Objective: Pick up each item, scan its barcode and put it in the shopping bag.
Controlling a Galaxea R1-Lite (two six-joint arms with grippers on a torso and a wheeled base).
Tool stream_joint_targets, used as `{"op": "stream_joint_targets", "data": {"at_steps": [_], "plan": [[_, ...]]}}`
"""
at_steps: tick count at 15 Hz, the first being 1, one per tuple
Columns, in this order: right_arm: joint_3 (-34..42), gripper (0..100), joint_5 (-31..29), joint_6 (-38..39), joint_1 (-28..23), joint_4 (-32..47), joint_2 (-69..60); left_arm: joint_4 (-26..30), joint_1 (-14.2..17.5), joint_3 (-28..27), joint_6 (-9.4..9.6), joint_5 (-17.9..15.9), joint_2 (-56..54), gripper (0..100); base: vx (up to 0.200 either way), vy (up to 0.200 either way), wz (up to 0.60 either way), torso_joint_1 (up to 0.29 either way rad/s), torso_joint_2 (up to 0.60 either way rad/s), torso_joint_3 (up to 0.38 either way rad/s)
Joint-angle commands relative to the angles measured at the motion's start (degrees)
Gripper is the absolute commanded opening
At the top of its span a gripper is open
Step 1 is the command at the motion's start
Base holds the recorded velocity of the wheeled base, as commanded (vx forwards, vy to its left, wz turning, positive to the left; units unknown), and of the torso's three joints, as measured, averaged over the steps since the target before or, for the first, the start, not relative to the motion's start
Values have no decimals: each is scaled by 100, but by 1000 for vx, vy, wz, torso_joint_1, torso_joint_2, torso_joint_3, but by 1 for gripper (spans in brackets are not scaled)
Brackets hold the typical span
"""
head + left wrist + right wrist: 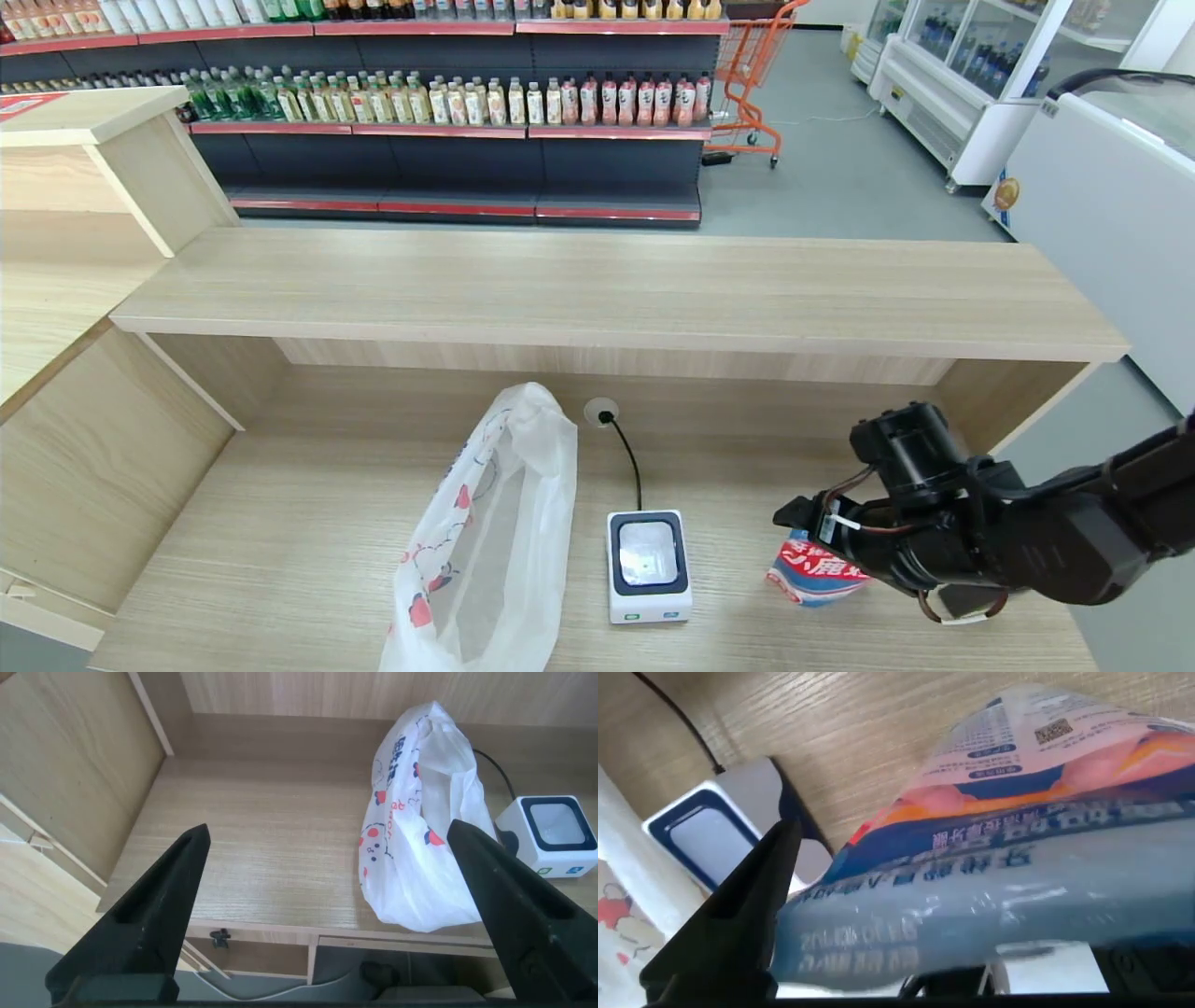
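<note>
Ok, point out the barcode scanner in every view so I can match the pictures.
Head view: barcode scanner on the counter, between the shopping bag and the packet.
Left wrist view: barcode scanner just beyond the shopping bag.
Right wrist view: barcode scanner behind the packet.
Shared landmark: the scanner's black cable.

Counted items. On my counter point(280, 560): one white shopping bag point(485, 541), one barcode scanner point(648, 563), one black cable point(627, 457) leading to one round cable hole point(601, 411), and one red-and-blue packet point(810, 571). My hands, two: one left hand point(327, 835), one right hand point(798, 521). Background: one orange trolley point(756, 75); one long shelf unit point(448, 168), its bottles point(467, 101) too many for me to count; freezer cabinets point(1092, 196), at least two.
</note>
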Motion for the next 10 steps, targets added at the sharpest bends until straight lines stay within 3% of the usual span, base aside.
{"op": "stream_joint_targets", "data": {"at_steps": [1, 5, 6, 10], "plan": [[-334, 100, -278, 7, 155, -21, 652, -1, 1, 0, 0, 0, 9, 100, 0, 0, 0, 0, 0, 0], [-914, 100, -656, 7, 155, -21, 1109, -1, 1, 0, 0, 0, 9, 100, 0, 0, 0, 0, 0, 0], [-923, 0, -674, -2, 164, -21, 1135, -1, 9, 0, 0, 0, 9, 100, 0, 0, 0, 0, 0, 0], [-853, 0, -682, -11, 155, -13, 1127, -1, 1, 0, 0, 0, 9, 100, 0, 0, 0, 0, 0, 0]]}}
